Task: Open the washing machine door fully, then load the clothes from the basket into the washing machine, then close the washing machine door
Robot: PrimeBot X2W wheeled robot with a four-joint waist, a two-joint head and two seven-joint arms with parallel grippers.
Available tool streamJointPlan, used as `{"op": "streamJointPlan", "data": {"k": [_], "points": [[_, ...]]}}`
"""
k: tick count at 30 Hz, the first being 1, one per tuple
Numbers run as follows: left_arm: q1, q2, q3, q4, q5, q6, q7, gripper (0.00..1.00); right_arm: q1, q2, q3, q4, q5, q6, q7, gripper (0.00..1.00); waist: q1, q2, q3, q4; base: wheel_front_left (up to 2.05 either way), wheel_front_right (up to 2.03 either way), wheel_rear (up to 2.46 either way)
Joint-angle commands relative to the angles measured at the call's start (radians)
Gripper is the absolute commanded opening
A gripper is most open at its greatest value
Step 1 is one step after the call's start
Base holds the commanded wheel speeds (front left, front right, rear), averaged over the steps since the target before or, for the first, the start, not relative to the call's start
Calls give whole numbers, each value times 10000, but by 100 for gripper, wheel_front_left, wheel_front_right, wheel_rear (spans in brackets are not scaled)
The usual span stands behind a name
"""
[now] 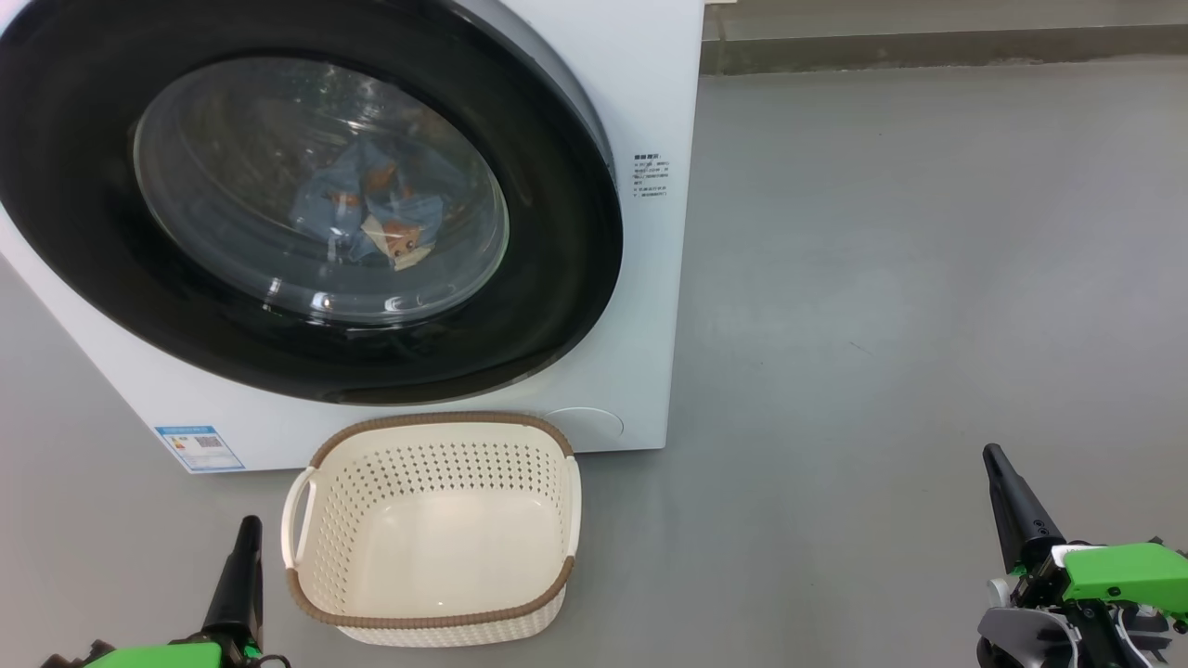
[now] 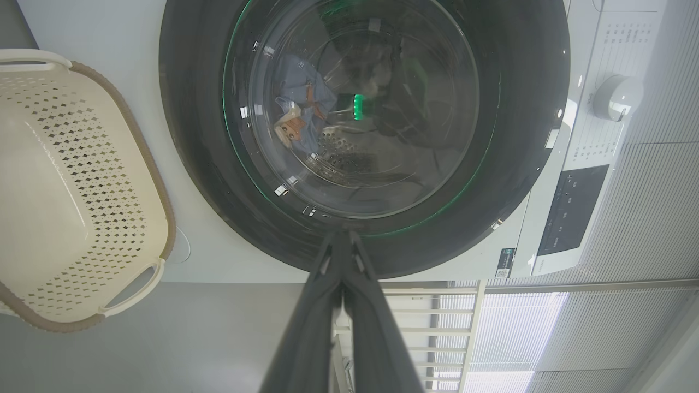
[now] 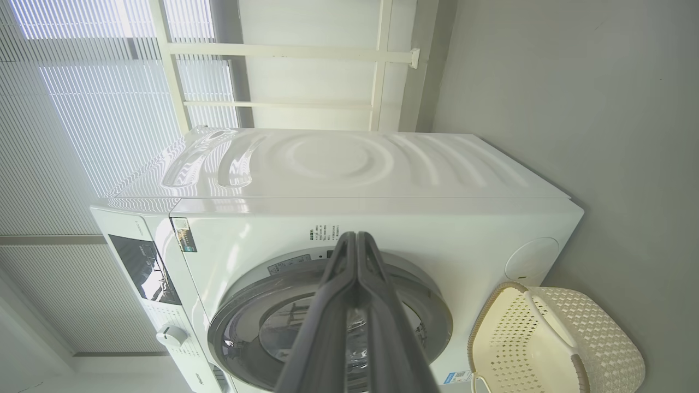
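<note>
The white washing machine (image 1: 650, 278) (image 2: 579, 164) (image 3: 382, 218) stands with its round black washing machine door (image 1: 83, 250) (image 2: 191, 136) (image 3: 431, 311) flush against its front. Behind the glass, light blue clothes (image 1: 371, 209) (image 2: 303, 103) with orange-brown print lie in the drum. The cream basket (image 1: 436, 547) (image 2: 71, 191) (image 3: 551, 344) sits on the floor before the machine with nothing inside. My left gripper (image 1: 248, 529) (image 2: 341, 237) is shut and holds nothing, low at the basket's left. Far off on the right, my right gripper (image 1: 993, 455) (image 3: 356, 237) is shut too, with nothing in it.
Grey floor (image 1: 928, 278) stretches to the right of the machine up to a wall base (image 1: 928, 46). A white rack (image 3: 284, 54) and window blinds (image 3: 82, 109) stand behind the machine.
</note>
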Motion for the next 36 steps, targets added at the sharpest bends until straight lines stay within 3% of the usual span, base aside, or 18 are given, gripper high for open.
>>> {"op": "streamJointPlan", "data": {"k": [1, 36], "points": [[-447, 82, 332, -321, -76, -9, 65, 0, -439, -89, 174, -313, 101, 17, 34, 0, 0, 0, 0, 0, 0, 0, 0], [-447, 82, 332, -321, -76, -9, 65, 0, -437, -115, 209, -315, 131, 17, 6, 0, 0, 0, 0, 0, 0, 0, 0]]}}
